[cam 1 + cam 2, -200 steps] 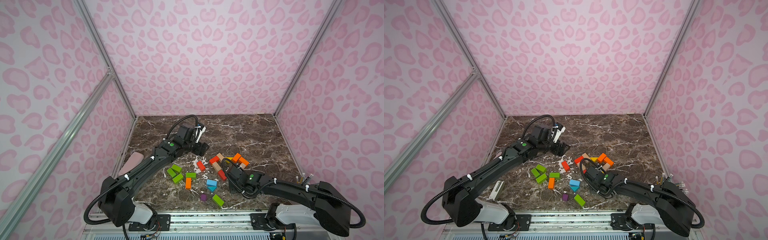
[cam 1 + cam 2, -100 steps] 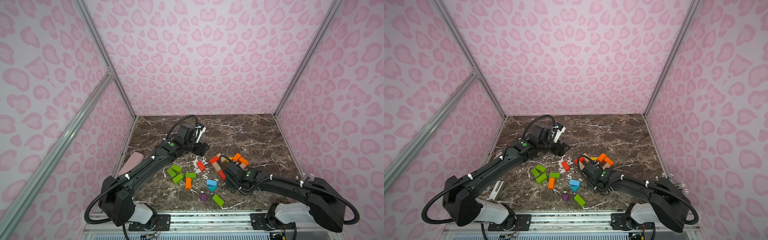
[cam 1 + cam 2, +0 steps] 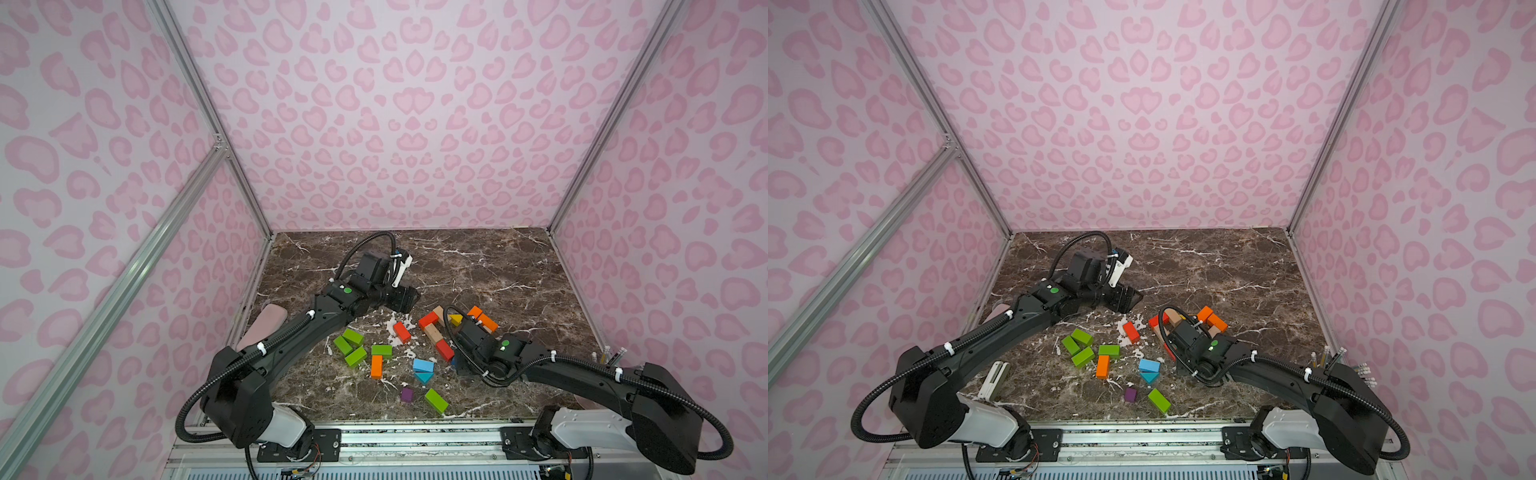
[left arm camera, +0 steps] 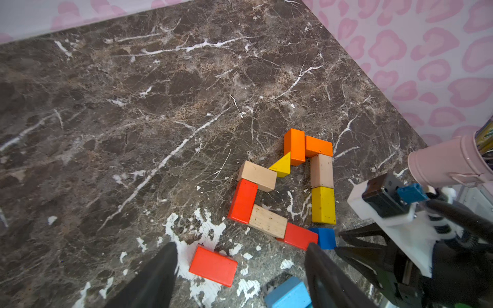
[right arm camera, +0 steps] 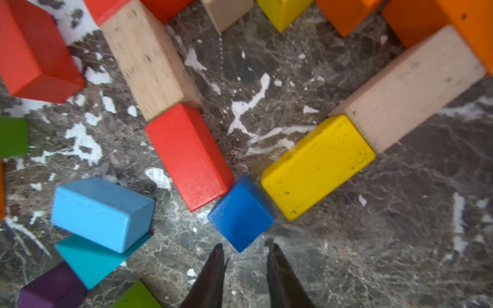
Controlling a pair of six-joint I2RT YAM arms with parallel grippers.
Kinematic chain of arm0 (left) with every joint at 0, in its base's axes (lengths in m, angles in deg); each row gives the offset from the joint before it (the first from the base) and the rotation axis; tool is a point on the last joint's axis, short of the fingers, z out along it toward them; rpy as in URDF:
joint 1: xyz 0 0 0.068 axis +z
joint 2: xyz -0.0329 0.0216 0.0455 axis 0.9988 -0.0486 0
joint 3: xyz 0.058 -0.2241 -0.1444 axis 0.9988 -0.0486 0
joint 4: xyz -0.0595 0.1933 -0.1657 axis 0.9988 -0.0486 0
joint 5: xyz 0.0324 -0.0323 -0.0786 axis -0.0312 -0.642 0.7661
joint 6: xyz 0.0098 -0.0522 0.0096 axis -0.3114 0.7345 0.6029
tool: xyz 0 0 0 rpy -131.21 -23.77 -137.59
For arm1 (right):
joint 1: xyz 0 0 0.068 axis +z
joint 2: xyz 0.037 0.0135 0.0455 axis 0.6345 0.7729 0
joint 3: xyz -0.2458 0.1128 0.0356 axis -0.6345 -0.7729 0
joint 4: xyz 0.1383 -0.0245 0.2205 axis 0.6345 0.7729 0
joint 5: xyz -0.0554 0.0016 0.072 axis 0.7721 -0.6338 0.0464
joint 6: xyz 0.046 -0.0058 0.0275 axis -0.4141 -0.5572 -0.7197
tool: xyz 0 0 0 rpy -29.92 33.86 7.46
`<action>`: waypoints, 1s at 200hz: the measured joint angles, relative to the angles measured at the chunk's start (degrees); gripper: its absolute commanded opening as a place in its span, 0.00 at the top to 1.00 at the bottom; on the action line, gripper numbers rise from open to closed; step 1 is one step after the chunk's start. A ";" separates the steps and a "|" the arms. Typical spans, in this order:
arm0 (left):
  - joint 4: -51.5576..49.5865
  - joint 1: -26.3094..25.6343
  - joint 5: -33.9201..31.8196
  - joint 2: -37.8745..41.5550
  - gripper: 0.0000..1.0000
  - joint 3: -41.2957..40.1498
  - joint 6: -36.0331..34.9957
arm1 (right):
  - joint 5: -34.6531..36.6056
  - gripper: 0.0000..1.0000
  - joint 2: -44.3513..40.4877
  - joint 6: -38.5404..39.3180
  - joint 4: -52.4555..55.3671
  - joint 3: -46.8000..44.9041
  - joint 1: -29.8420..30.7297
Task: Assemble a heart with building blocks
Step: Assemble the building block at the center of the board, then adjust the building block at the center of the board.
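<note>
Fingertips [image 5: 210, 277] of the right gripper [image 5: 244, 252] stood narrowly parted and gripped nothing, with 1 corner of the dark blue cube [image 5: 241, 213] just ahead of them on the marble table [image 5: 373, 240]. That cube sat between the ends of a red brick [image 5: 189, 157] and a yellow brick [image 5: 317, 165], close against both, as the point of a heart outline [image 4: 266, 221]. Beyond the red brick came a tan brick [image 5: 149, 58]; beyond the yellow one, a paler tan brick [image 5: 410, 88], then 2 orange bricks [image 4: 294, 146] and a yellow prism [image 4: 281, 166]. In both top views this outline lay right of centre, low in the frame, partly under the right arm. The left gripper [image 4: 240, 249] hovered wide open and empty over a loose red brick [image 4: 213, 265]; in a top view it sat just below the frame's centre. Loose blocks lay lower left of the outline: 4 green bricks [image 3: 356, 356], an orange brick [image 3: 376, 366], a light blue brick [image 3: 423, 365], a teal prism [image 3: 424, 377], a purple cube [image 3: 407, 394] and 1 more green brick [image 3: 436, 400].
</note>
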 measured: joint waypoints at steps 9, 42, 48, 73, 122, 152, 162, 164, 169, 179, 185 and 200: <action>1.20 0.00 0.52 -0.92 0.26 -1.01 1.18 | -0.35 0.67 -0.15 1.14 0.26 0.39 0.00; 4.98 0.00 1.51 -4.94 0.32 -2.47 4.31 | -3.34 0.68 -1.60 5.84 -1.90 0.63 1.07; 5.70 0.00 1.49 -5.62 0.34 -2.47 4.42 | -3.98 0.68 -1.79 6.45 -2.62 0.61 1.16; 7.28 0.02 1.42 -8.33 0.41 -1.97 5.55 | -7.37 0.69 -1.27 9.18 -6.16 0.50 1.42; 10.05 0.07 1.22 -14.88 0.48 -0.11 8.37 | -9.25 0.70 3.98 11.93 -10.27 0.98 1.95; 11.54 0.11 1.22 -18.18 0.52 0.83 9.46 | -9.14 0.70 7.65 13.31 -11.10 2.54 1.92; 11.85 0.15 1.22 -18.86 0.53 0.92 9.57 | -8.66 0.71 8.66 13.60 -11.30 2.89 1.92; 11.85 0.17 1.22 -18.99 0.53 0.94 9.57 | -8.55 0.71 8.79 13.66 -11.30 2.93 1.92; 12.00 0.17 1.22 -19.26 0.53 0.94 9.60 | -8.37 0.71 9.09 13.70 -11.54 2.93 1.92; 12.26 0.17 1.22 -19.80 0.54 0.94 9.84 | -7.65 0.71 9.68 13.70 -11.56 2.97 1.86; 12.44 0.20 1.25 -20.09 0.55 0.94 10.01 | -7.34 0.71 10.03 13.73 -11.26 3.21 1.81; 12.66 0.22 1.27 -20.65 0.56 0.94 9.99 | -6.73 0.71 10.69 13.77 -11.45 3.34 1.75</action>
